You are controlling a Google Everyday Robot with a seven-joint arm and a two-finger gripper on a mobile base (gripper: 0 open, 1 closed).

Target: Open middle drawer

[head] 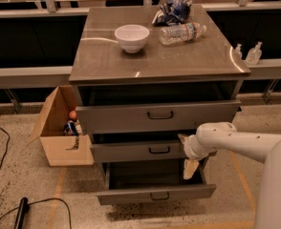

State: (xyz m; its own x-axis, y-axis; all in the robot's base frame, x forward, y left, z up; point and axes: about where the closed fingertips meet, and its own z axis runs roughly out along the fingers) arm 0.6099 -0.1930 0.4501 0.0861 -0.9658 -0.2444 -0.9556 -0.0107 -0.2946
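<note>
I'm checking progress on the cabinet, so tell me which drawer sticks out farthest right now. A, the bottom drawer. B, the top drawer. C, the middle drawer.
A: the bottom drawer juts out farthest, with its inside exposed, while the middle drawer is only slightly out, with the end effector at its right end.

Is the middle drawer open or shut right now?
Partly open: the middle drawer juts out slightly, dark gap above its front. The claw is at its right end.
</note>
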